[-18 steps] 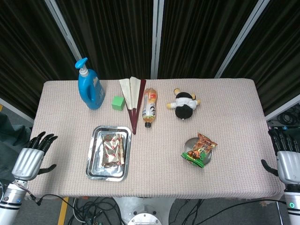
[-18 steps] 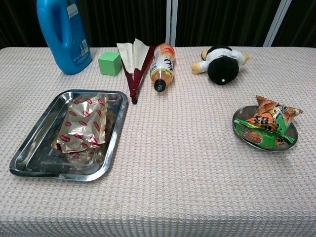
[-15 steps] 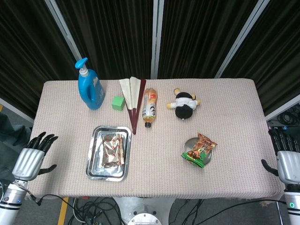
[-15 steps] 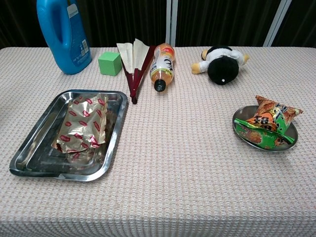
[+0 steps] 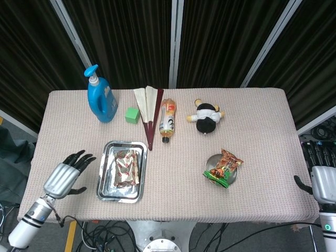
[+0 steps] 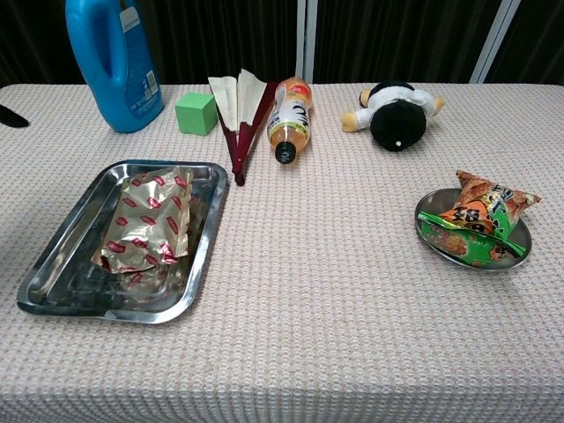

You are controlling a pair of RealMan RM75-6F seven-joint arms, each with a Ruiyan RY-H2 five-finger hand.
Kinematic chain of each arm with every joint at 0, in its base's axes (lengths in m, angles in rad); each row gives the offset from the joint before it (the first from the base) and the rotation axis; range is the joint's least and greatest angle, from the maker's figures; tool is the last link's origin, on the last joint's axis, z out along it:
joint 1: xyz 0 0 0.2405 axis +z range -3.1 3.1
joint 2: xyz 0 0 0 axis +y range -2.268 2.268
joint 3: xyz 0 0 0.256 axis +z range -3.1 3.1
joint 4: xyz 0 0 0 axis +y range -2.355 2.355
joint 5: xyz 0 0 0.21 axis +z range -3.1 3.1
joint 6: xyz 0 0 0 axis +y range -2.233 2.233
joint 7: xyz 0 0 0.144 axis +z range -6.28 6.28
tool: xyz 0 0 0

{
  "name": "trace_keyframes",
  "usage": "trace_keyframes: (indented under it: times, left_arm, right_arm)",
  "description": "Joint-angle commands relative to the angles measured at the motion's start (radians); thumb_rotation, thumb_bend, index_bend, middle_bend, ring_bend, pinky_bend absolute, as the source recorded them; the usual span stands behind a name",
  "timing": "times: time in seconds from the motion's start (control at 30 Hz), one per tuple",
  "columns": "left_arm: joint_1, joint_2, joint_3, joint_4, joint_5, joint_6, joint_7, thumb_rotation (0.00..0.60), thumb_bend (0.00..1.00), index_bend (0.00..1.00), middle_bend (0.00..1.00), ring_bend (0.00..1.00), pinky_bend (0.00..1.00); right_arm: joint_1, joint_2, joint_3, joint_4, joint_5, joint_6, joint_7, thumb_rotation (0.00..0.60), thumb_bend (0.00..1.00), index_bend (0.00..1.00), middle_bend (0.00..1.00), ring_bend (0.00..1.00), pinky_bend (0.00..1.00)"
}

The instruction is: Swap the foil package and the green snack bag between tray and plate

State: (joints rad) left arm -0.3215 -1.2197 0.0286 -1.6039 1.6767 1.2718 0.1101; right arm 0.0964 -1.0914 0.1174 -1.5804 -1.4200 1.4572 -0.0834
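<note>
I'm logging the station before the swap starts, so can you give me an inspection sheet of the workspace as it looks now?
Surface: table covered with a pinkish woven cloth.
Job's things: foil package lies in the tray; green snack bag lies on the plate. Swap not begun.
Clutter: blue detergent bottle, green cube, folded fan, drink bottle on its side, plush toy.
Hands: left robot hand beside the tray, fingers apart, holding nothing; right robot hand at the table's right edge, holding nothing.
Cables: loose cables on the floor under the front edge.
Surroundings: dark curtains behind the table.
</note>
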Motion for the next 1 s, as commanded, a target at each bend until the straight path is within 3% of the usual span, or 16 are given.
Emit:
trace_keyframes:
  times: [0.03, 0.43, 0.73, 1.0]
  left_arm:
    - [-0.092, -0.042, -0.026, -0.019, 0.016, -0.105, 0.02, 0.6, 0.06, 0.11, 0.1, 0.03, 0.18]
    - [-0.302, -0.14, -0.065, 0.137, 0.08, -0.285, 0.063, 0.6, 0.06, 0.11, 0.09, 0.03, 0.18]
    - [-0.388, -0.151, -0.009, 0.229, 0.181, -0.321, 0.092, 0.6, 0.06, 0.11, 0.09, 0.03, 0.18]
    - [-0.438, -0.2, 0.021, 0.302, 0.189, -0.364, 0.101, 0.6, 0.06, 0.12, 0.1, 0.03, 0.18]
  right_arm:
    - [0.002, 0.005, -0.001, -0.007, -0.002, -0.002, -0.007, 0.6, 0.14, 0.0, 0.0, 0.0, 0.0]
    - [0.002, 0.016, 0.002, -0.01, 0.009, -0.006, 0.004, 0.6, 0.14, 0.0, 0.0, 0.0, 0.0]
    - [0.009, 0.013, 0.003, 0.004, 0.02, -0.022, 0.012, 0.6, 0.14, 0.0, 0.0, 0.0, 0.0]
    - [0.02, -0.004, 0.001, 0.025, 0.032, -0.049, 0.02, 0.6, 0.14, 0.0, 0.0, 0.0, 0.0]
